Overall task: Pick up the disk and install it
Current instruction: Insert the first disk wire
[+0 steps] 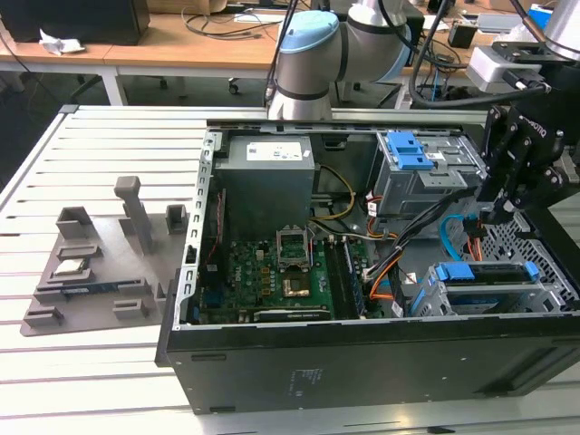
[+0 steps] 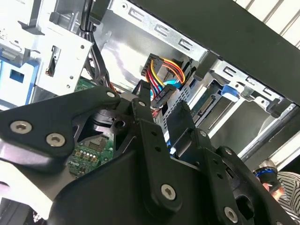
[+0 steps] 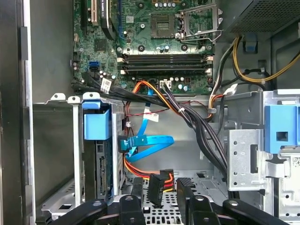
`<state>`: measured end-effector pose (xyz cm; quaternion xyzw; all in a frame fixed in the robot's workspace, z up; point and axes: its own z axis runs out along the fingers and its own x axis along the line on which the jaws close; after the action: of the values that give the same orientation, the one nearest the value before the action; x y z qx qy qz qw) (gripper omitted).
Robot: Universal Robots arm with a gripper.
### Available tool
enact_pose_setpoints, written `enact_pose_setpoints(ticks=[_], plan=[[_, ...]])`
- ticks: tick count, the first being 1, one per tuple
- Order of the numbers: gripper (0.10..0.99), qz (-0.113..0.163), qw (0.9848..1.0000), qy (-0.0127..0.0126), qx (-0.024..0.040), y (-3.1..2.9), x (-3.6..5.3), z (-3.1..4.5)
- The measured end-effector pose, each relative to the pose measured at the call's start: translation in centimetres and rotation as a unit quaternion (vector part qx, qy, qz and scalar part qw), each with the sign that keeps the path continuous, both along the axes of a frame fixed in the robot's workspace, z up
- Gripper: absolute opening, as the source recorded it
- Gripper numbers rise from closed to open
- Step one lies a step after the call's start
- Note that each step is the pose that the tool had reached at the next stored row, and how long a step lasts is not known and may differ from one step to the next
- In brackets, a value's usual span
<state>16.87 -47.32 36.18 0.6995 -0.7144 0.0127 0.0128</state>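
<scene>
**Q:** Gripper (image 1: 497, 213), what is its state and place?

**A:** Its fingers (image 3: 132, 205) stand apart. In the exterior view it hangs at 3 o'clock of the open computer case (image 1: 362, 381), above the perforated case floor.

**Q:** What lies nearest to it?

**A:** In the first wrist view, a black power connector (image 3: 157, 186) with red and orange wires sits between the parted fingers. A strip of perforated floor shows beside it on one side. A blue data cable (image 3: 150, 143) loops just beyond.

**Q:** Where is the disk?

**A:** The disk (image 1: 480, 274) sits in a grey metal cage at 4 o'clock of the motherboard (image 1: 272, 272), its blue carrier frame facing up. It lies just beside the gripper, at the gripper's 6 o'clock.

**Q:** And elsewhere?

**A:** A second drive cage (image 1: 421, 177) with a blue latch stands at the motherboard's 2 o'clock. A grey fixture tray (image 1: 91, 299) lies right beside the case, at its 9 o'clock.
</scene>
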Motion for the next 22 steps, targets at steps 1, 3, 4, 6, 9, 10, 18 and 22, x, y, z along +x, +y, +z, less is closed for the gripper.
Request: enact_pose_setpoints(ticks=[1,3,4,6,9,10,18,22], plan=[[0.42,0.0,1.0,0.0,-0.0024,0.0,0.01,-0.04],[0.42,0.0,1.0,0.0,-0.0067,-0.01,0.05,-0.19],[0.42,0.0,1.0,0.0,-0.0079,-0.03,0.06,-0.25],[0.42,-0.001,0.9999,0.0,-0.0107,-0.22,0.1,-0.43],[0.42,-0.001,0.9999,0.0,-0.0138,-0.29,0.13,-0.52],[0.42,-0.001,0.9999,0.0,-0.014,-0.29,0.14,-0.52],[0.165,-0.001,0.9999,0.0,-0.016,-0.29,0.14,-0.53],[0.165,-0.001,0.9999,0.0,-0.0164,-0.44,0.15,-0.52]])
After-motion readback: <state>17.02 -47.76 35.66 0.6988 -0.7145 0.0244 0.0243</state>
